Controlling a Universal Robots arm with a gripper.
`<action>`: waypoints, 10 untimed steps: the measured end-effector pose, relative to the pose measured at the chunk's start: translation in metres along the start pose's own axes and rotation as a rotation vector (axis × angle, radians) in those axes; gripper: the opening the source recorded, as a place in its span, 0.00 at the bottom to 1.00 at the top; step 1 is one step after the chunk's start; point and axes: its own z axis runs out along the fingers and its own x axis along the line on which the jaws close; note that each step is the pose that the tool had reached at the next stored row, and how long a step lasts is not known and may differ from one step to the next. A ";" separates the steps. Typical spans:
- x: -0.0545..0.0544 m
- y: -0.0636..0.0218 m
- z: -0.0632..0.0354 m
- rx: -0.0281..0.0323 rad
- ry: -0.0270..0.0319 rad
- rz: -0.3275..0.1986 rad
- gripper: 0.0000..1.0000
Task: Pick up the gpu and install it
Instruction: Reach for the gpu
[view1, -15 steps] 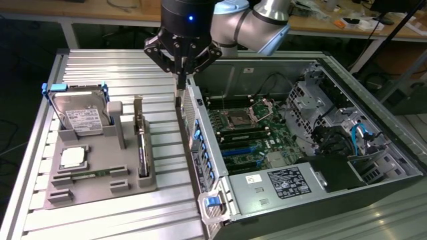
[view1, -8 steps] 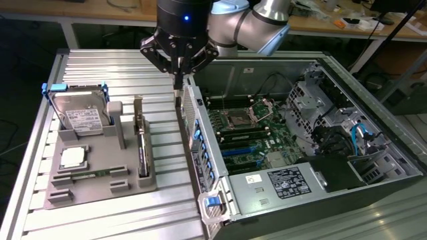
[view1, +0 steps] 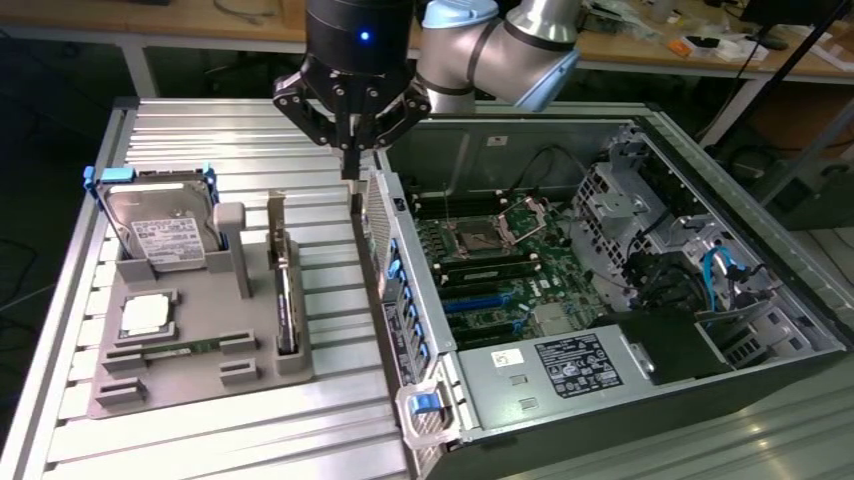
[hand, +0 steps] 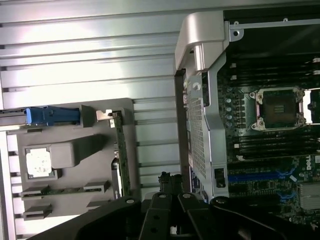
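I found the black gripper (view1: 351, 166) pinched together and empty, with the thin green gpu card (view1: 283, 300) standing on edge in a grey plastic holder (view1: 200, 372) below, apart from it.

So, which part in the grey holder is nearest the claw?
The gpu, standing on edge on the side toward the case; the hard drive and processor sit farther.

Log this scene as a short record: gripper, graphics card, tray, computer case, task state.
gripper: shut, empty, hovering between the tray and the computer case
graphics card: standing on edge in the grey tray, untouched
also in tray: hard drive, processor chip, memory stick
computer case: open, motherboard exposed
task state: card not yet picked up
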 end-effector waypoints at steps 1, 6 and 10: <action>0.001 -0.0001 0.0000 0.0000 0.0001 0.000 0.11; 0.003 -0.0003 0.0000 0.0001 0.0008 0.000 0.11; 0.006 -0.0005 0.0001 0.0000 0.0014 0.000 0.11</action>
